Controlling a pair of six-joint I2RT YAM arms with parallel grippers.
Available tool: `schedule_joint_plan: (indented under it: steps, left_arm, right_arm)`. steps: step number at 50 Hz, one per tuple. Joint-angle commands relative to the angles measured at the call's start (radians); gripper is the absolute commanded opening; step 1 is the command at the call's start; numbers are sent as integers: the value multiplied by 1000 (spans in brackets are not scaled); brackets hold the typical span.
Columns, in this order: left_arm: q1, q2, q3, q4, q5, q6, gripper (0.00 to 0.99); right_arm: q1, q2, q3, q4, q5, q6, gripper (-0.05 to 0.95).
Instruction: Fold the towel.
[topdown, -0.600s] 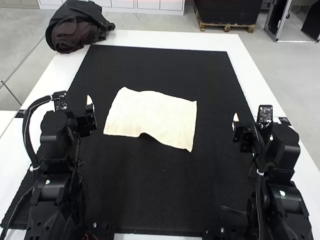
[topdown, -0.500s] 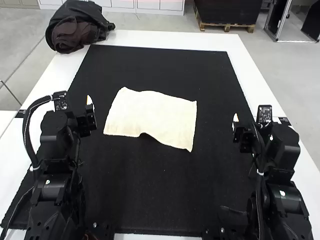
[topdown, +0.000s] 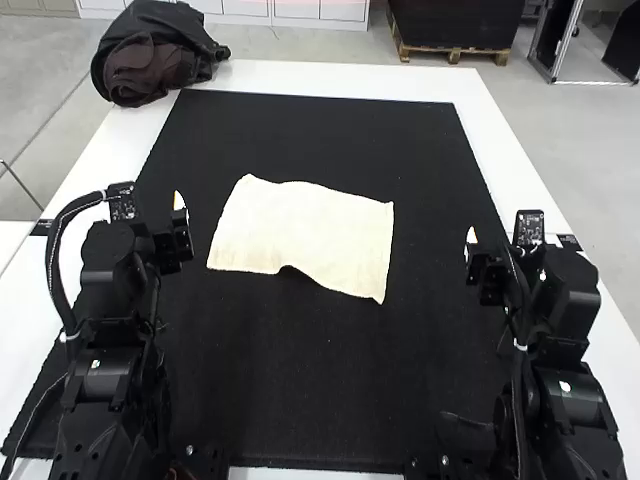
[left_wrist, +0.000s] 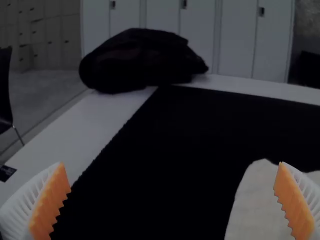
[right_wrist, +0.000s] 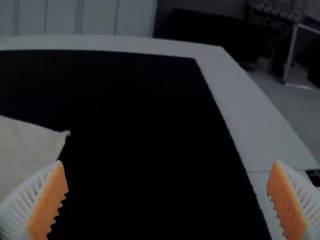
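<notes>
The towel (topdown: 305, 232) lies spread in one layer on the black mat (topdown: 300, 390), around the middle of its width, somewhat askew. Its edge nearest the arms rises in a small ripple, with a dark hollow under it, and the corner nearest the right arm (topdown: 570, 385) juts out in a point. Against the two earlier high views, nothing has changed: the cloth keeps the same outline, the same ripple and the same slant, and both arms stay where they were. For the task, that means no fold is made; the work seems to be at its very start, with the first grasp still to come.

The left arm (topdown: 105, 370) stands bent on its side of the mat, its left pincer (left_wrist: 171, 165) beside the towel but apart from it. That pincer is spread wide, its orange pads (left_wrist: 49, 202) facing each other with no cloth pinched between them. The right arm is bent much the same way on the opposite side, farther from the towel, and the right pincer (right_wrist: 168, 162) is likewise spread and empty. Both appear to aim forward over the mat rather than down, so each would probably have to turn downward and reach inward to take a corner. The ripple might offer an easy lift, though it could also leave a crease if not smoothed.

Beyond, a dark bundle (topdown: 150, 60) rests at the tabletop's (topdown: 330, 78) far left corner.
</notes>
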Motion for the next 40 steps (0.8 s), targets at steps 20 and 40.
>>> schedule_joint_plan:
  steps: [20, 40]
  left_arm:
    - [2, -8, -4, 9, 4, 32, 957]
    - [2, -8, -6, 10, 4, 38, 959]
  right_arm:
    - [0, -7, -6, -9, -16, -9, 921]
    - [0, -7, -6, -9, -16, -10, 921]
